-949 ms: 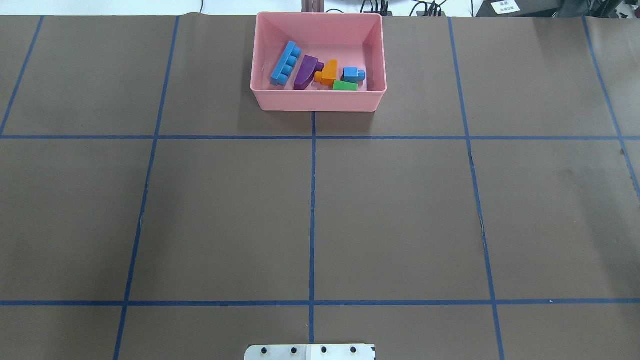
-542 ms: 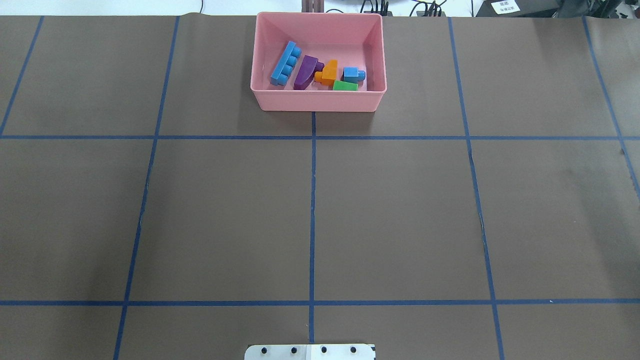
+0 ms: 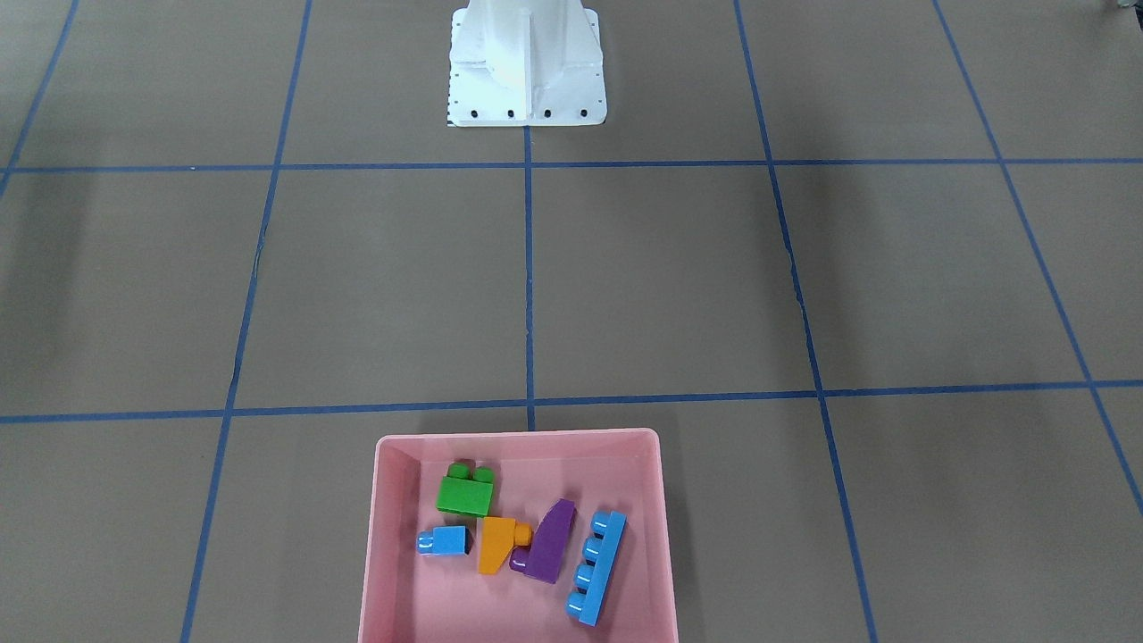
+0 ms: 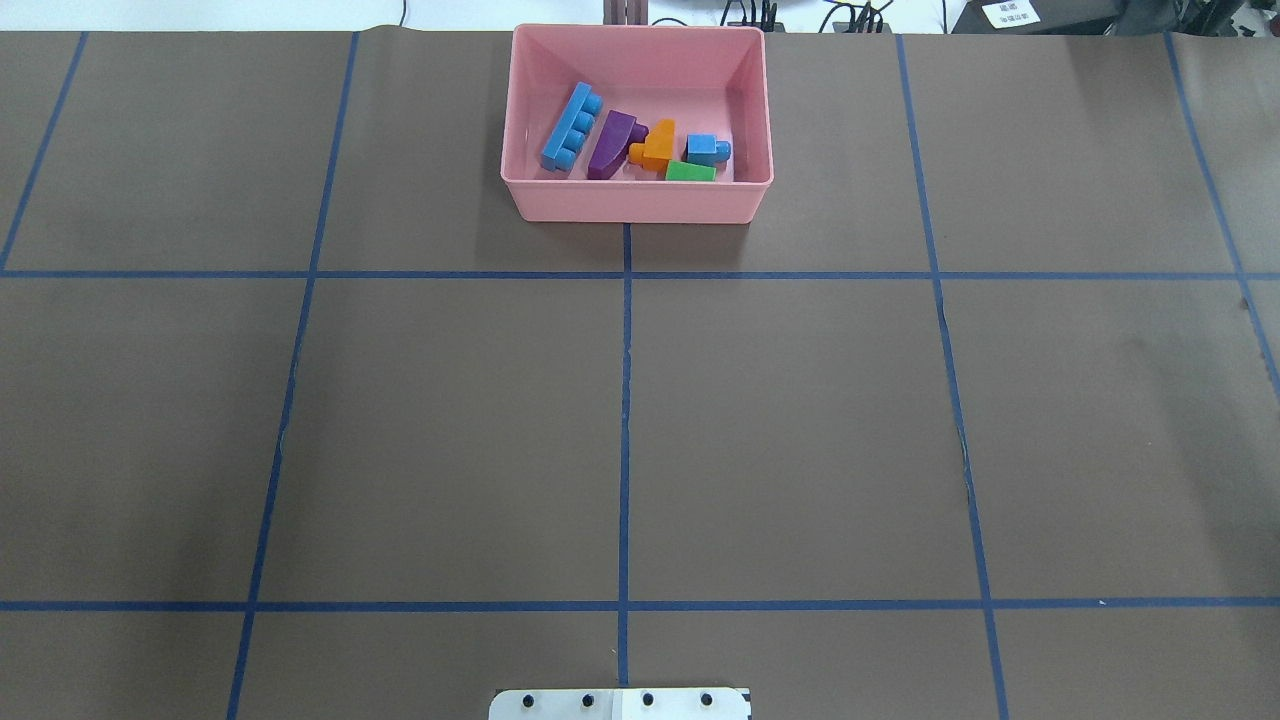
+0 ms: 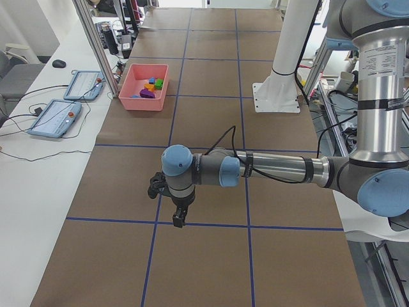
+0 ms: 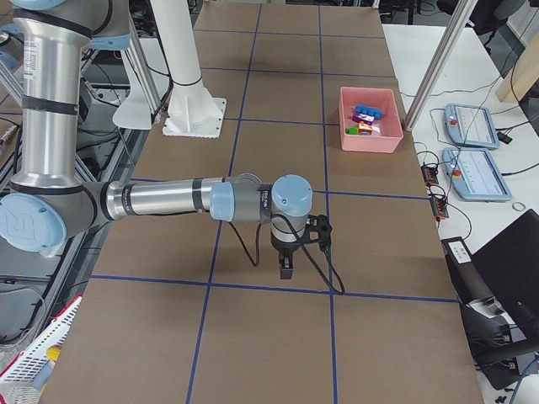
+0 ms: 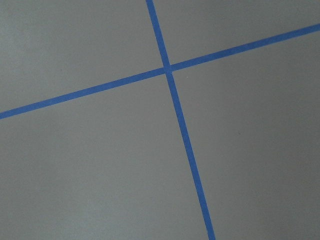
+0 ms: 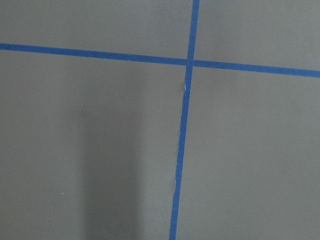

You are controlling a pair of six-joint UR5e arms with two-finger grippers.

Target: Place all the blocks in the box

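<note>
Five bricks lie in the pink box (image 4: 636, 205), at the table's far edge from the robot, centre col. From the robot's left to its right: long blue brick (image 4: 571, 127), purple sloped brick (image 4: 610, 145), orange sloped brick (image 4: 657, 148) just beside it, small blue brick (image 4: 706, 150); green brick (image 4: 690, 172) sits by the box's robot-side wall, which hides its lower part in the overhead view. In the front-facing view the box's near edge is cut off. Left gripper (image 5: 181, 217) and right gripper (image 6: 286, 268) show in side views only, pointing down over the table (image 4: 800, 420), each near a crossing of blue tape (image 4: 625, 430), well apart from the box; both are empty; whether open or closed cannot be told. Wrist cams show table cover and tape. White robot base (image 3: 527, 71) stands opposite the box.
</note>
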